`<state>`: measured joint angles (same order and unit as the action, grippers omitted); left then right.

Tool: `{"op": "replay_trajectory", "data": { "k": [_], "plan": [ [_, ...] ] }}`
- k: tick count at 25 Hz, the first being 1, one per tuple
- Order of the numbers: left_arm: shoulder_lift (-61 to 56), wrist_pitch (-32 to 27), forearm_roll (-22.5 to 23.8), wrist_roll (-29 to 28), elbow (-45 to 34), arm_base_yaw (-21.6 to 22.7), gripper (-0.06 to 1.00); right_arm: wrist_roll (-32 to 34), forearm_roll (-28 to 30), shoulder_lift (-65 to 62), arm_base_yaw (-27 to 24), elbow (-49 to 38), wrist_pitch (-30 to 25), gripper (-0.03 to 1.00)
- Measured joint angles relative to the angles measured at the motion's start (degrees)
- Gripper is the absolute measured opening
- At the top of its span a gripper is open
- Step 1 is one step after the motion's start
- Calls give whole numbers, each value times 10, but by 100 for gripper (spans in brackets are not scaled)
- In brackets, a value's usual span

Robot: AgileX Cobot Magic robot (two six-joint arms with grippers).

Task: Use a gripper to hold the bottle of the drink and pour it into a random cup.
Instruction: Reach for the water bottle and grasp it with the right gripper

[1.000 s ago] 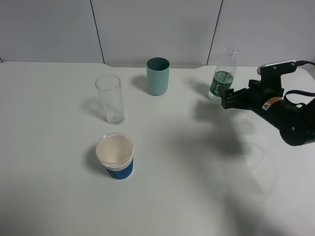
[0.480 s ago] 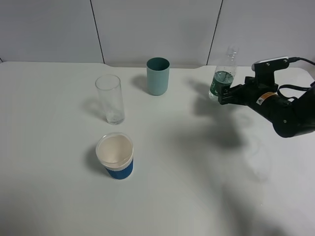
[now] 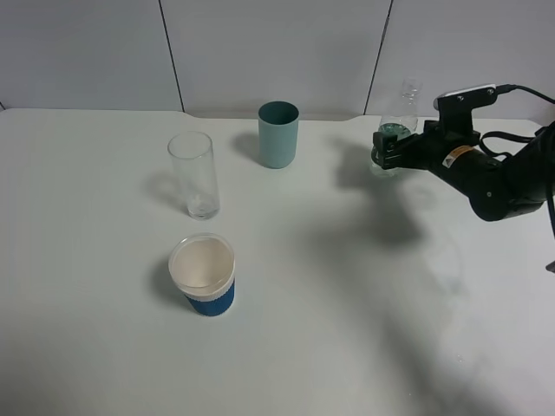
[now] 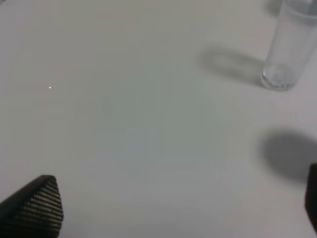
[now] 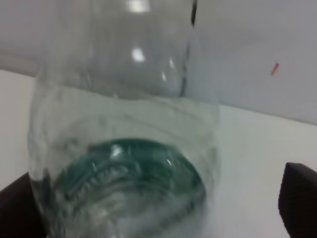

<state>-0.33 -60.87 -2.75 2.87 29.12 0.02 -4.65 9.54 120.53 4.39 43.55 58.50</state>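
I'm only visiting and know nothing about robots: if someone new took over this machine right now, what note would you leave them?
Right gripper: open, jaws on either side of the bottle, not closed on it.
Left gripper: open, holding nothing, above the table well away from the clear glass.
Bottle: upright, far right of the table. Teal cup: at the back, to the bottle's left.
Done: gripper placed at the bottle.
Left: close, lift, carry to the cup, pour.
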Motion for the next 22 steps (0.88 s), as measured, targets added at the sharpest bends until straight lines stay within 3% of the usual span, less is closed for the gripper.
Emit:
{"op": "replay_trajectory", "data": {
  "k": [8,17,19,22],
  "plan": [
    [0,0,0,0,0,0,99,0,44,24,0,39,-15,90],
    [0,0,0,0,0,0,99,0,54,30,0,39,-16,90],
    [0,0,0,0,0,0,99,0,54,30,0,39,-16,86],
    [0,0,0,0,0,0,99,0,56,30,0,39,-19,68]
  ]
}}
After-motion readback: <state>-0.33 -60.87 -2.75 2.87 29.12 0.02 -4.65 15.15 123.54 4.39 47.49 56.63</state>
